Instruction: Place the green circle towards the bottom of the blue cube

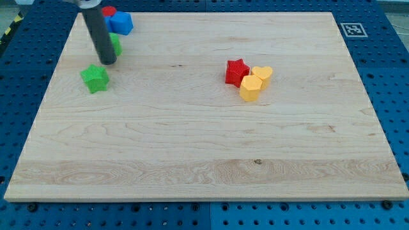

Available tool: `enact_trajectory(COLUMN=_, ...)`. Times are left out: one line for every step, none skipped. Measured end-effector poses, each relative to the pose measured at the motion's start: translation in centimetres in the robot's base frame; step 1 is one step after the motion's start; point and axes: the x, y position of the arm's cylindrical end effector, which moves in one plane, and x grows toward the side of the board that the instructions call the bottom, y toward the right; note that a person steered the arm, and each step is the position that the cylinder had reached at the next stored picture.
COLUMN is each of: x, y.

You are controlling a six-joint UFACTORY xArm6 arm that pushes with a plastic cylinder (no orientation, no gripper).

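My arm has no jaws at all, so nothing can spread or pinch; it ends in a dark rod, and my tip (107, 62) sits on the wooden board (204, 147) near the view's top left corner. The rod covers most of the green circle (115, 45), so I only see a green bit peeking out on the rod's right side, and I cannot tell if my tip is touching it. The blue cube (119, 23) is just above that green bit, very close to it, maybe touching. A red block (109, 11) (its shape is too hidden to tell) peeks out at the blue cube's upper left. Just below and left of my tip is a green star (95, 78), near it but not touching. Far off, near the middle of the board, a red star (237, 72) sits pressed against two yellow blocks: a yellow heart (262, 73) on its right and a yellow hexagon (250, 88) below that. There are no boxes or bowls here, only the flat board on a blue table (390, 57).
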Motion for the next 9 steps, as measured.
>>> enact_trajectory(x=-0.2, y=0.0)
enact_trajectory(x=-1.1, y=1.0)
enact_trajectory(x=-1.2, y=1.0)
enact_trajectory(x=-2.2, y=1.2)
enact_trajectory(x=-2.4, y=1.2)
enact_trajectory(x=-3.5, y=1.3)
enact_trajectory(x=-4.6, y=1.3)
enact_trajectory(x=-5.2, y=1.3)
enact_trajectory(x=-5.4, y=1.3)
